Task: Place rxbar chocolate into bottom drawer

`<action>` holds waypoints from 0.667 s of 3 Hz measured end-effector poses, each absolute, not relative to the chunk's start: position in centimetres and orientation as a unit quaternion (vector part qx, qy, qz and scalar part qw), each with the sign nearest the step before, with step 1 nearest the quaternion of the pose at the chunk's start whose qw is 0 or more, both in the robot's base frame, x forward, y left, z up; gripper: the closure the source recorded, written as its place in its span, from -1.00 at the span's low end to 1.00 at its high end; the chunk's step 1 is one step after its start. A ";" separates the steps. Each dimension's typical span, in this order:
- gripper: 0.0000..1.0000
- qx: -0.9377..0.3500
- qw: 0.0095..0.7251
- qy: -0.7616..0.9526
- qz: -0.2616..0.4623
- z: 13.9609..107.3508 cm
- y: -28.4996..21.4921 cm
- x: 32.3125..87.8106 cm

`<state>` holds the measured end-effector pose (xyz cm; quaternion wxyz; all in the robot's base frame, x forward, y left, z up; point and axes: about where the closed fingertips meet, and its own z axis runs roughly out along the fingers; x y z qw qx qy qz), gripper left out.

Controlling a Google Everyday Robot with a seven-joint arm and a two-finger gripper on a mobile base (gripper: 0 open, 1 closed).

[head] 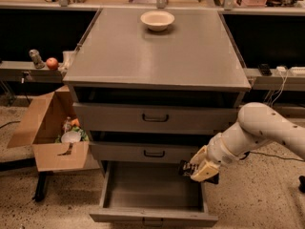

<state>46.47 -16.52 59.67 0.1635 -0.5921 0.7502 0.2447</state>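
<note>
The bottom drawer (143, 187) of the grey cabinet is pulled open, and its wide flat inside shows nothing in it. My gripper (194, 170) hangs over the drawer's right rear corner, just below the middle drawer's front. It is shut on the rxbar chocolate (184, 168), a small dark bar that sticks out to the left of the cream fingers (204, 171). The bar is held above the drawer floor. My white arm reaches in from the right.
A cream bowl (157, 19) sits at the back of the cabinet top. The top drawer (155, 118) and middle drawer (147, 152) are shut. An open cardboard box (52, 137) with clutter stands on the floor at left. An apple (52, 63) rests on a left shelf.
</note>
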 end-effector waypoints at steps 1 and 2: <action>1.00 -0.584 0.156 0.760 0.238 52.2 -16.6 47.3; 1.00 -0.567 0.147 0.768 0.257 44.3 -16.6 47.4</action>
